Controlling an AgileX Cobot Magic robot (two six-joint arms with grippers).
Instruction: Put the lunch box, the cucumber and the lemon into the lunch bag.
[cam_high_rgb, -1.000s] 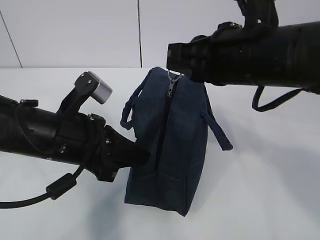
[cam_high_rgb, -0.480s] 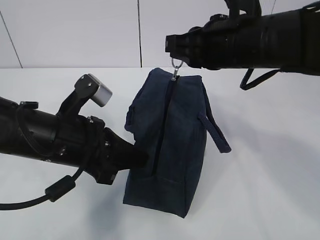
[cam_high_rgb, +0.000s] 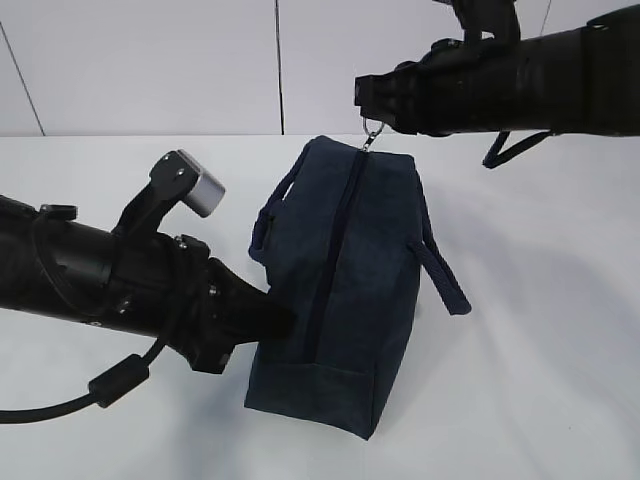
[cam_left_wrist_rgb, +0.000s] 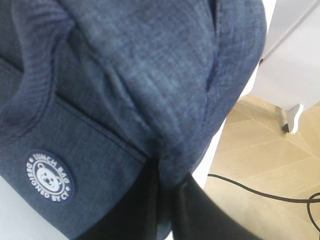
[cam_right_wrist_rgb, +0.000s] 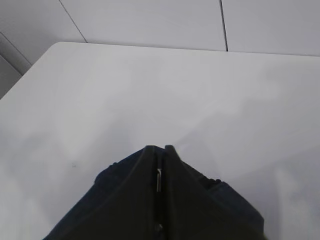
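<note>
The navy lunch bag (cam_high_rgb: 345, 270) stands in the middle of the white table, its zipper line running from the top down the near side. My right gripper (cam_high_rgb: 368, 108) is over the bag's top, shut on the silver ring pull (cam_high_rgb: 372, 134); a sliver of that ring (cam_right_wrist_rgb: 159, 178) shows between the closed fingers. My left gripper (cam_high_rgb: 278, 320) is shut on a fold of fabric low on the bag's left side, and the fold (cam_left_wrist_rgb: 167, 192) shows pinched between its dark fingers (cam_left_wrist_rgb: 210, 215). The bag's white round logo (cam_left_wrist_rgb: 49, 176) sits close by. The lunch box, cucumber and lemon are out of view.
One loop handle (cam_high_rgb: 445, 272) hangs off the bag's right side, another (cam_high_rgb: 268, 225) off the left. The white table (cam_high_rgb: 540, 330) runs back to a pale panelled wall. Past the table's edge lies wooden floor with a black cable (cam_left_wrist_rgb: 260, 192).
My right gripper has come down a little and moved right with the ring pull, dragging the bag's top to the right. The left gripper has kept its hold in place.
</note>
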